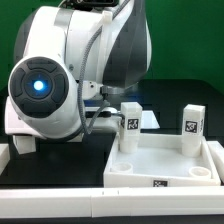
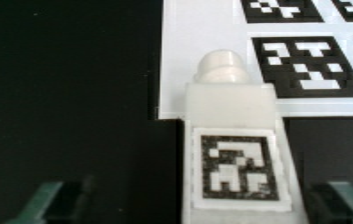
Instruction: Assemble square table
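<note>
- The fingers point(image 2: 52, 200) stand open, one on each side of a tagged white leg point(image 2: 235, 150), with a gap on both sides and nothing held.
- The leg's rounded tip overlaps the edge of the marker board point(image 2: 205, 30), with dark surface point(image 2: 66, 90) beside it.
- In the exterior view, two upright legs point(image 1: 130, 120) point(image 1: 194, 120) rise at the far side of the slab point(image 1: 165, 165), the arm point(image 1: 80, 60) close by.

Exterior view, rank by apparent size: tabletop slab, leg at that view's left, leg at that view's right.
1. tabletop slab, clearly largest.
2. leg at that view's left and leg at that view's right: look alike, not ranked.
</note>
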`<state>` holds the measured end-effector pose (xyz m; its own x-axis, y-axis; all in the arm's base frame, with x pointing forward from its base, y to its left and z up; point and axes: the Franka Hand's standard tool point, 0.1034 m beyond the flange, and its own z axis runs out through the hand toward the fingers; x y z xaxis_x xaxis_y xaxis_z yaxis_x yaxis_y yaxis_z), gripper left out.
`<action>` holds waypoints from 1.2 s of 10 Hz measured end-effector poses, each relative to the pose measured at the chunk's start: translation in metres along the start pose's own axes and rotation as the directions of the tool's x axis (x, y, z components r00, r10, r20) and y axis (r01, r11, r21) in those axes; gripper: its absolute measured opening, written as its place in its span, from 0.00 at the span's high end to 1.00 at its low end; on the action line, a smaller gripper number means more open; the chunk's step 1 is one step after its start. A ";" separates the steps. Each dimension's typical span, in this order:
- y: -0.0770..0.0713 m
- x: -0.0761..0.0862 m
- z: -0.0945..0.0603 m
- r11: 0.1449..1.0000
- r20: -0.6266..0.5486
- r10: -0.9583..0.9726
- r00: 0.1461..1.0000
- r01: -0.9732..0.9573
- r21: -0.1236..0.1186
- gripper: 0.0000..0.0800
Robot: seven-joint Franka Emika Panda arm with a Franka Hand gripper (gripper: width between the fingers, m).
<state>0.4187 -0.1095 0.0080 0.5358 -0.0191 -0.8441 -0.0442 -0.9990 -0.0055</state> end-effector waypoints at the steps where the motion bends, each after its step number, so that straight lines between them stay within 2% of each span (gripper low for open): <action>1: 0.000 0.000 0.000 1.000 0.000 0.000 1.000 0.000 -0.001 0.47; 2: 0.000 0.000 -0.001 1.000 -0.001 -0.002 1.000 0.002 -0.001 0.64; 6: 0.000 -0.001 -0.002 1.000 -0.005 -0.010 1.000 0.010 0.001 0.64; 9: -0.002 -0.027 -0.031 0.999 -0.020 -0.041 0.999 0.041 0.013 0.64; 10: -0.003 -0.033 -0.042 0.999 -0.075 -0.044 0.996 0.045 0.012 0.64; 12: -0.014 -0.054 -0.068 0.998 -0.245 -0.064 0.967 0.063 -0.015 0.64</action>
<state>0.4477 -0.0976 0.0899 0.7280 0.0359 -0.6846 0.0021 -0.9987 -0.0501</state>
